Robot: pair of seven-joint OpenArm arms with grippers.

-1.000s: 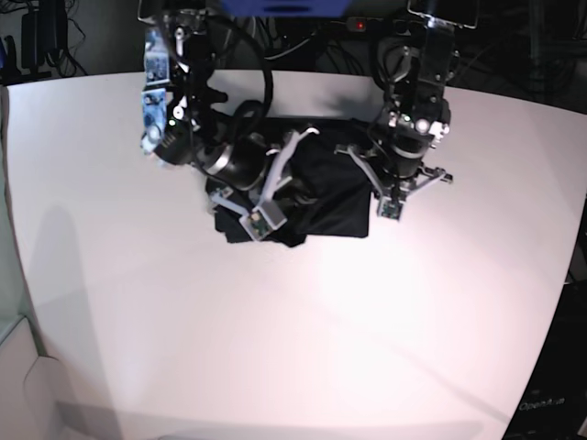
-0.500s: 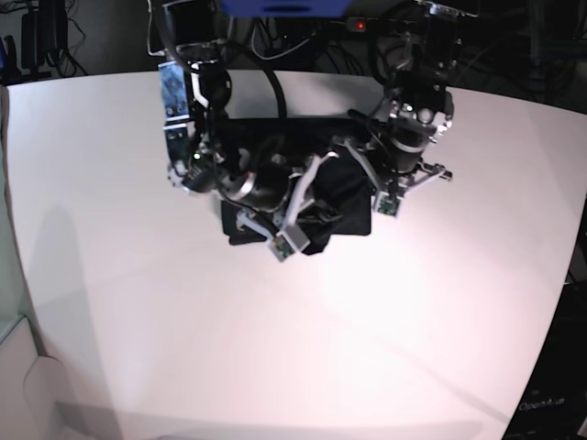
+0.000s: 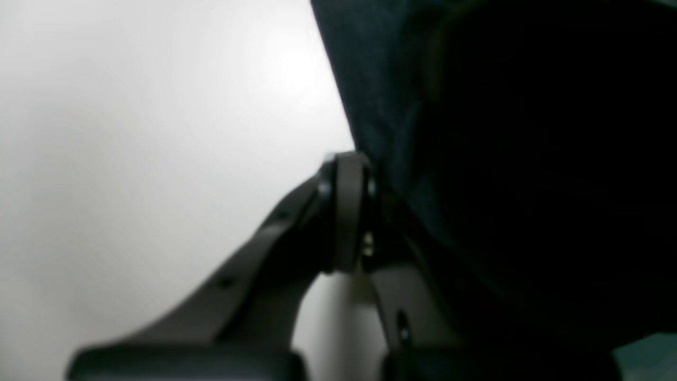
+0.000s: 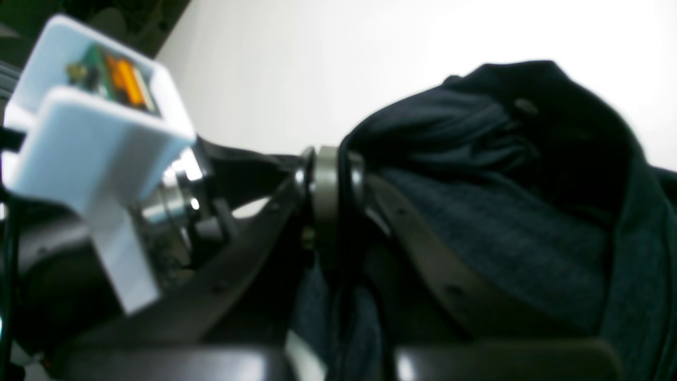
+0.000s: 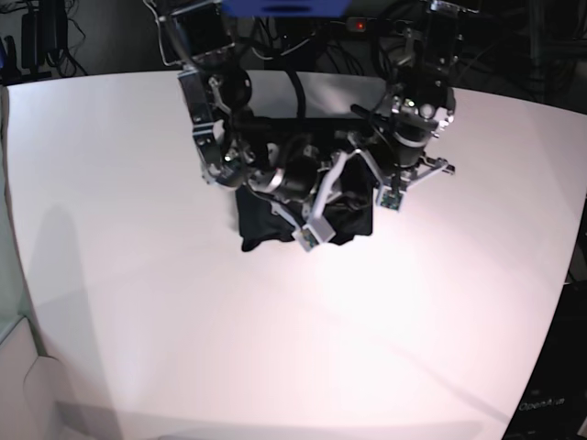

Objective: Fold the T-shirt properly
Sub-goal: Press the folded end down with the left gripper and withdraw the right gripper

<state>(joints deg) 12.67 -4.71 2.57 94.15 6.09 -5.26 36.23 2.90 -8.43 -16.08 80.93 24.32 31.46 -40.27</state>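
1. Both of my grippers are closed. In the left wrist view, my left gripper (image 3: 353, 211) has its dark fingers pressed together at the tip, touching the edge of the dark navy soft knit T-shirt (image 3: 508, 159). Whether cloth is pinched between them I cannot tell; the view is blurred.
2. In that same view the T-shirt fills the right side, and the plain white table (image 3: 148, 132) fills the left.
3. In the right wrist view, my right gripper (image 4: 330, 196) is clamped on a bunched fold of the T-shirt (image 4: 502, 211). Cloth rises over the fingertips and hangs below them.
4. A white plastic camera housing (image 4: 95, 159), belonging to the other arm, sits just beside my right gripper at the left of that view.
5. In the base view the T-shirt (image 5: 261, 225) lies as a compact dark heap near the table's (image 5: 275, 348) far edge. Both arms crowd over it, and the grippers are close together there.
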